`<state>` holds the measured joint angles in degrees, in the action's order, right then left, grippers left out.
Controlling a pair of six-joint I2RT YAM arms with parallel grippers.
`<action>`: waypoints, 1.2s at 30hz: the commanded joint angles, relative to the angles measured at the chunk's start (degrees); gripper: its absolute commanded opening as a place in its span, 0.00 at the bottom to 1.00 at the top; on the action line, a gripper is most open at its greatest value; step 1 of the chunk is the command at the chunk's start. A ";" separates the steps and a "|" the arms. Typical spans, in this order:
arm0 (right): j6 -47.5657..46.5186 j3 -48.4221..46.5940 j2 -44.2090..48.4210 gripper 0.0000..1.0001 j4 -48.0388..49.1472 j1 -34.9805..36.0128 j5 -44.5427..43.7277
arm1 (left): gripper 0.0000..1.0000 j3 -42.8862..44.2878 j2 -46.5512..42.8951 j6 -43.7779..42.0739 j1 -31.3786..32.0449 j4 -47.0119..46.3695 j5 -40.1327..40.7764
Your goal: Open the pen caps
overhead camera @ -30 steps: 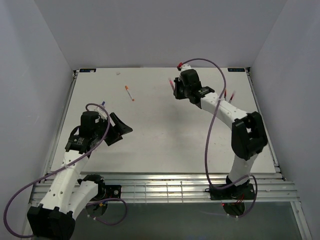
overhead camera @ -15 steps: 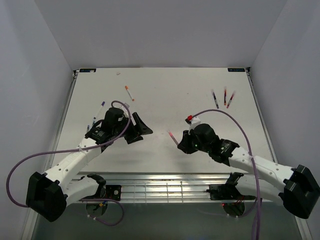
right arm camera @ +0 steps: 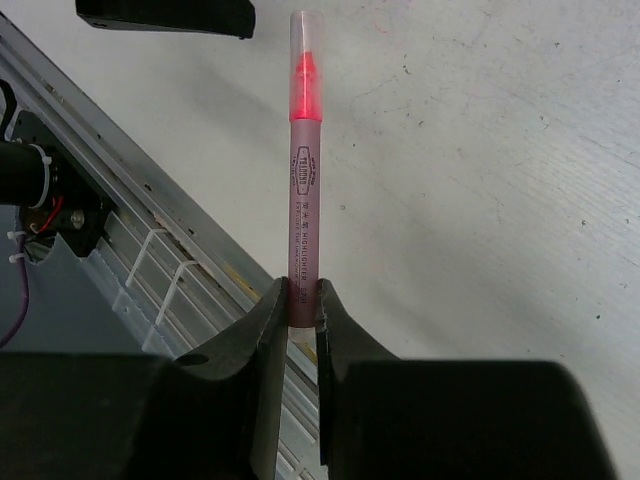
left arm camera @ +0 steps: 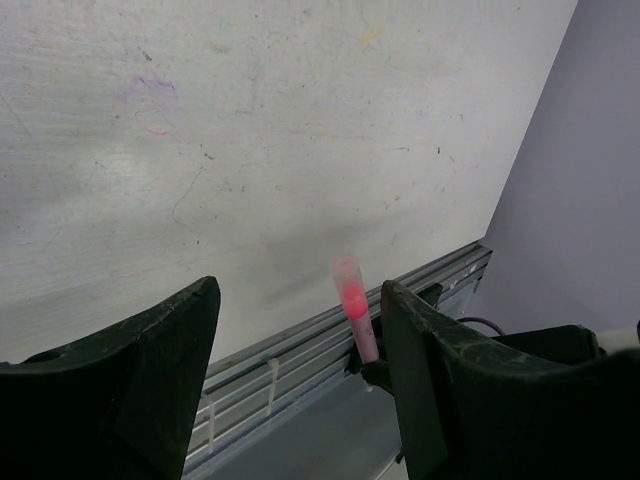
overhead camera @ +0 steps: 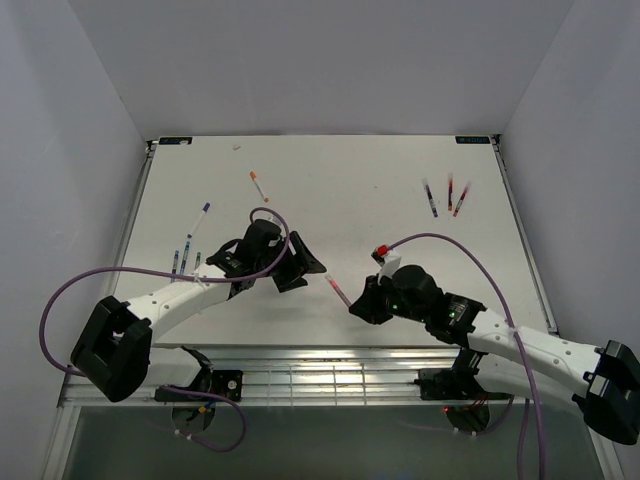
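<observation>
Near the left pincer (left arm camera: 298, 295), right pincer (right arm camera: 302, 298) grips pen (right arm camera: 304, 190).

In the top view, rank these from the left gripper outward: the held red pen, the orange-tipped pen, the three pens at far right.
From the left gripper:
1. Red pen, just right of it, held by the right gripper.
2. Orange-tipped pen, farther back and slightly left.
3. Three pens, at the back right.
</observation>
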<state>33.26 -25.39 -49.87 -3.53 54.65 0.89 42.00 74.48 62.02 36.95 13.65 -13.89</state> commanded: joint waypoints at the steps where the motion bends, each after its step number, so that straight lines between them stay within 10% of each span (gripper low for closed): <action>1: 0.23 -2.65 -1.37 0.08 2.83 0.54 0.17 | 0.75 1.33 -1.18 1.88 0.14 -3.19 2.20; 17: 0.49 -3.53 -3.22 0.08 8.00 1.60 0.61 | 0.70 -0.16 1.11 4.33 0.23 -5.56 0.80; 36: 0.58 -4.85 -9.72 0.08 14.60 2.83 0.17 | 0.34 -3.24 0.05 5.83 0.23 -8.55 -1.75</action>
<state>34.00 -27.55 -58.98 7.51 56.88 1.58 39.22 76.42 67.90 36.95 6.26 -14.83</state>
